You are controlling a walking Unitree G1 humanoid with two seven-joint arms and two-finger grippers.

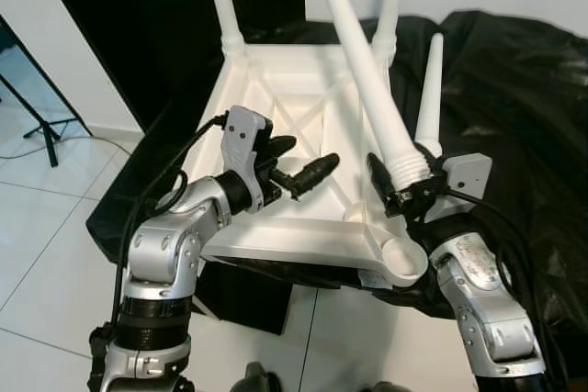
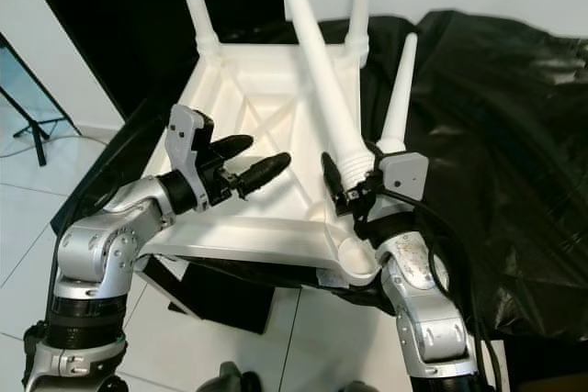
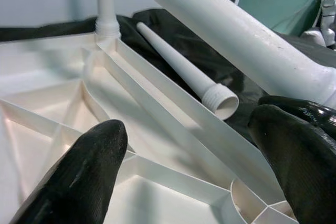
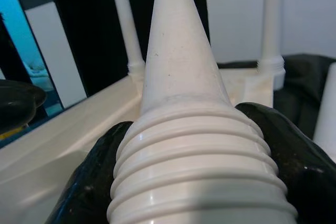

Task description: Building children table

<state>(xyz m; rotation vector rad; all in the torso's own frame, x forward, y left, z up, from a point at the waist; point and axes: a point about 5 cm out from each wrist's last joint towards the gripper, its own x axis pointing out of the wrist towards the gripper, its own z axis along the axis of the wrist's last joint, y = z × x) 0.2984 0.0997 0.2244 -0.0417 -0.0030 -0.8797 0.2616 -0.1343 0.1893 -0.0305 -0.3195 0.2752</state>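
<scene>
At the near right corner of the upturned tabletop, the right tool is closed on the threaded end of a white leg, one finger on each side of the ridged collar, with the leg slanting up and away over the tabletop. The empty corner socket lies just below and in front of that tool. Risk: the long leg may lever out of the grip or enter the socket at an angle and cross-thread, since the leg is held tilted. The left tool hovers over the ribbed underside with its fingers spread and holding nothing. Two legs stand fitted at the far corners, and a loose leg rests on the black sheet beside the right edge.
</scene>
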